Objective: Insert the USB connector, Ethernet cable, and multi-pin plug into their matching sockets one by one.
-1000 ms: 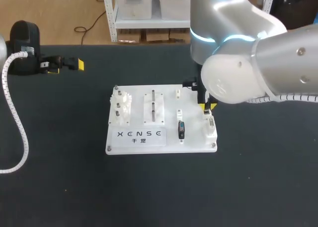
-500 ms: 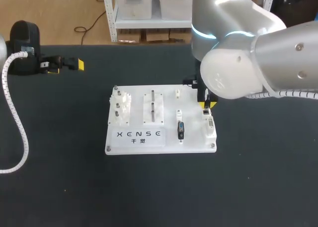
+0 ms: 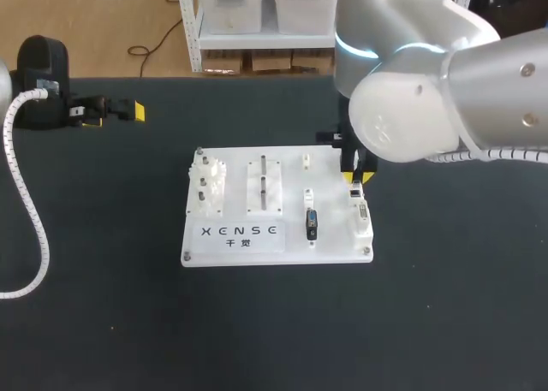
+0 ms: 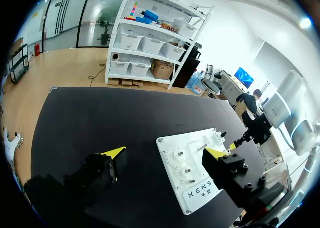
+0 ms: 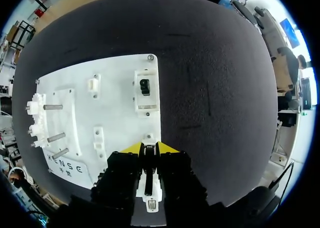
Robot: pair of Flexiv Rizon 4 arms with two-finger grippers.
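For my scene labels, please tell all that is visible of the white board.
The white board, a rectangular plate that looks plastic, lies flat on the black table. It has corner screws, black lettering, white gears at the left, three metal pins midway, a dark connector and, at the right edge, white sockets. The right gripper is over that edge.

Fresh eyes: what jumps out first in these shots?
The bulky silver right arm fills the head view's upper right, its tool down at the right edge of the white board in the table's middle. The left tool sits open at the table's far left, away from the board.
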